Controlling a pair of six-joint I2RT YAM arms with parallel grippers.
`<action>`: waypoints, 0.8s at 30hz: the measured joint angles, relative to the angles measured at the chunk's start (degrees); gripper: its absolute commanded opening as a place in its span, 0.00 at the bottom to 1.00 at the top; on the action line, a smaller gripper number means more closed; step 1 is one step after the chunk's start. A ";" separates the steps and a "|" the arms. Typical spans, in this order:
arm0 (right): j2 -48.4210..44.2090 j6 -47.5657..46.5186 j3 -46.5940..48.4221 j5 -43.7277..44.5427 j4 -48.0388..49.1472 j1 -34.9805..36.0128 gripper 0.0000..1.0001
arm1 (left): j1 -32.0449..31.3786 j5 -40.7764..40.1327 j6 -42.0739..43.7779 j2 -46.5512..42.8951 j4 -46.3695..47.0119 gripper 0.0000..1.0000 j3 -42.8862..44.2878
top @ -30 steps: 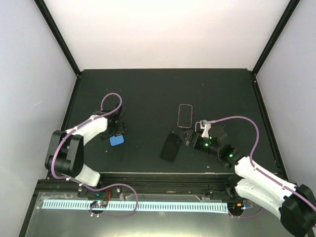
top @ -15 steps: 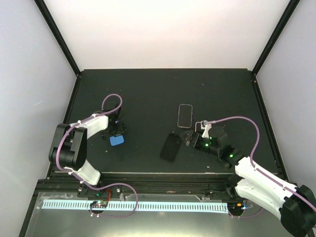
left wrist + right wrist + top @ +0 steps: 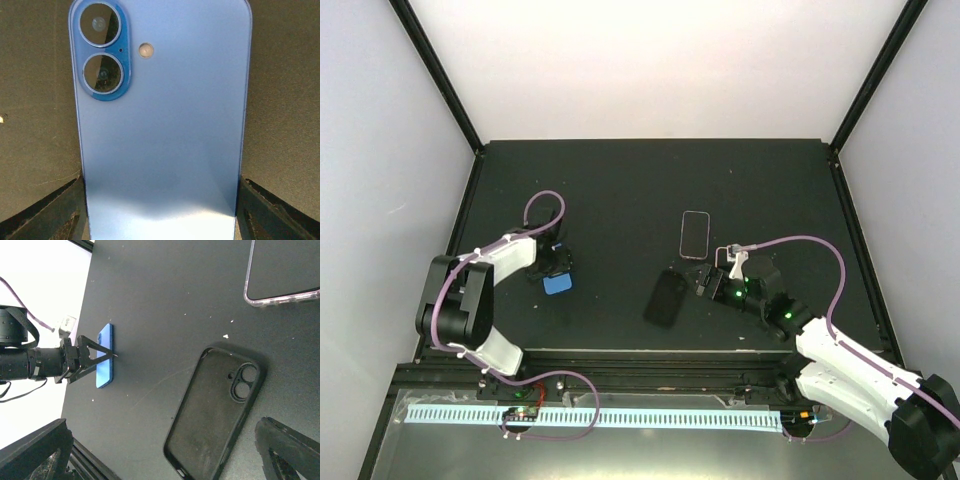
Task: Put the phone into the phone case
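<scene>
The blue phone [image 3: 557, 285] lies camera side up on the black table, left of centre. It fills the left wrist view [image 3: 160, 125]. My left gripper [image 3: 553, 270] straddles it, with one finger [image 3: 55, 215] against each long edge. From the right wrist the left gripper [image 3: 102, 356] shows at the phone [image 3: 105, 356]. The black phone case [image 3: 665, 297] lies open side up near the middle, apart from the phone. My right gripper [image 3: 700, 283] hangs open just right of the case [image 3: 212, 410], nothing between its fingers.
A clear case [image 3: 695, 234] with a pinkish rim lies behind the black one, also seen in the right wrist view [image 3: 282, 275]. The table's raised black frame [image 3: 475, 200] runs along the left, close to the left arm.
The left gripper's jaws have closed in on the phone's sides and its arm has shifted slightly. Phone, cases and right arm have not moved.
</scene>
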 measured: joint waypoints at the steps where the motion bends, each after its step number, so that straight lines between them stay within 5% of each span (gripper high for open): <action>1: -0.02 0.00 0.00 0.00 -0.04 0.00 1.00 | 0.00 0.13 0.00 -0.22 0.24 0.75 -0.20; 14: -0.96 -0.50 0.00 -0.72 -0.72 0.00 0.99 | -4.26 7.98 -0.76 -4.42 4.37 0.69 -3.85; 24: 5.53 -0.42 0.00 -4.22 4.24 2.91 0.69 | -11.13 21.49 -6.84 -9.40 8.94 0.69 -8.85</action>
